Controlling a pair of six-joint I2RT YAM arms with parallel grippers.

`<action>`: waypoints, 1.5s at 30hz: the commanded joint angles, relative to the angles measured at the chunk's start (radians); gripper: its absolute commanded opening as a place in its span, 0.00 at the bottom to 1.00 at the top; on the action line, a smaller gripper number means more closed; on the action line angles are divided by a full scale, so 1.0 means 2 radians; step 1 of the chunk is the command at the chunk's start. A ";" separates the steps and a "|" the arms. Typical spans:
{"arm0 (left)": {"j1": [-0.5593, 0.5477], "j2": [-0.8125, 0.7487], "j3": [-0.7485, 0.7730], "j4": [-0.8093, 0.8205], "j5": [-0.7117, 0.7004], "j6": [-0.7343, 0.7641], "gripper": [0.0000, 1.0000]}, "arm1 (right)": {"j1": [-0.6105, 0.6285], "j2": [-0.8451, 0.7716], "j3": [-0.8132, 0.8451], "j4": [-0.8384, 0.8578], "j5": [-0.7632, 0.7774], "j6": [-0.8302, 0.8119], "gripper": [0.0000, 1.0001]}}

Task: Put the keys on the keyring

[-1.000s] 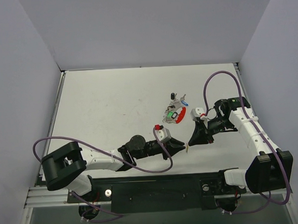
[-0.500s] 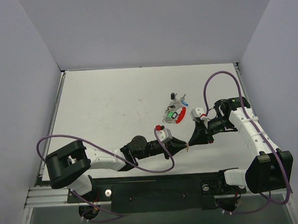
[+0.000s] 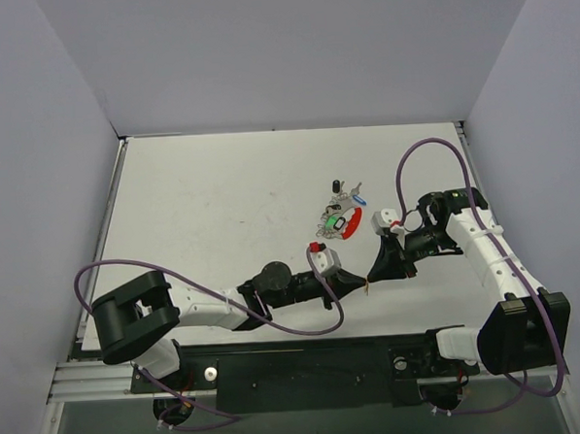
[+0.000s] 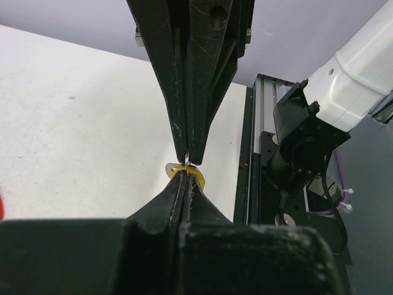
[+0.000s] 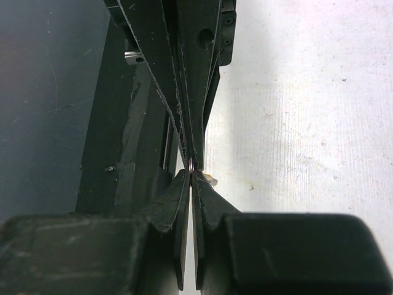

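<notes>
**Jaws.** The left gripper (image 4: 185, 179) has its jaws pressed together on the head of the yellow key (image 4: 197, 179). The cap shows as a thin yellow rim on either side of the tips. The right gripper (image 5: 191, 175) meets it tip to tip, jaws likewise together. A small silvery loop sits at its point, judged to be part of the same key, though the view is too tight to confirm.

**Location.** The pinch point lies near the keyring (image 3: 350, 231), on its near side and above the table (image 3: 202, 202). The keyring rests flat there with the other keys (image 3: 335, 219) bunched on it. Neither gripper touches it.

**Step in hand.** Judged a two-handed regrip of one key. One gripper should let go only once the other's hold is square. The key's hole must stay exposed.

**Materials.** The key has a thin, hard, slick metal blade and a smooth plastic cap. The keyring is a slim round loop, part red. The table is matt white.
</notes>
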 commanded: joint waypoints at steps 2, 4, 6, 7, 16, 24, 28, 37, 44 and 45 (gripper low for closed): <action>0.004 -0.024 0.038 -0.063 -0.015 -0.011 0.00 | 0.007 -0.006 -0.007 -0.073 -0.012 -0.019 0.00; 0.009 -0.032 0.047 -0.098 -0.008 -0.022 0.00 | 0.009 -0.007 -0.007 -0.076 -0.010 -0.022 0.00; 0.017 -0.039 0.050 -0.115 0.002 -0.036 0.00 | 0.009 -0.006 -0.006 -0.077 -0.010 -0.022 0.05; 0.021 -0.047 0.052 -0.118 0.006 -0.050 0.00 | 0.009 -0.004 -0.005 -0.079 -0.010 -0.022 0.11; 0.041 -0.040 0.118 -0.255 0.110 -0.030 0.00 | -0.009 -0.007 0.001 -0.097 0.000 -0.039 0.38; 0.044 -0.027 0.147 -0.292 0.143 -0.015 0.00 | -0.012 -0.002 0.000 -0.098 0.007 -0.040 0.39; 0.050 -0.024 0.155 -0.301 0.149 -0.015 0.00 | -0.004 0.002 0.001 -0.099 0.006 -0.039 0.34; 0.061 -0.014 0.160 -0.318 0.160 -0.023 0.00 | 0.009 0.009 0.007 -0.104 0.007 -0.041 0.16; 0.062 -0.014 0.166 -0.320 0.159 -0.023 0.00 | 0.022 0.022 0.007 -0.105 0.015 -0.042 0.20; 0.062 -0.015 0.166 -0.317 0.159 -0.026 0.00 | 0.022 0.022 0.007 -0.105 0.014 -0.042 0.21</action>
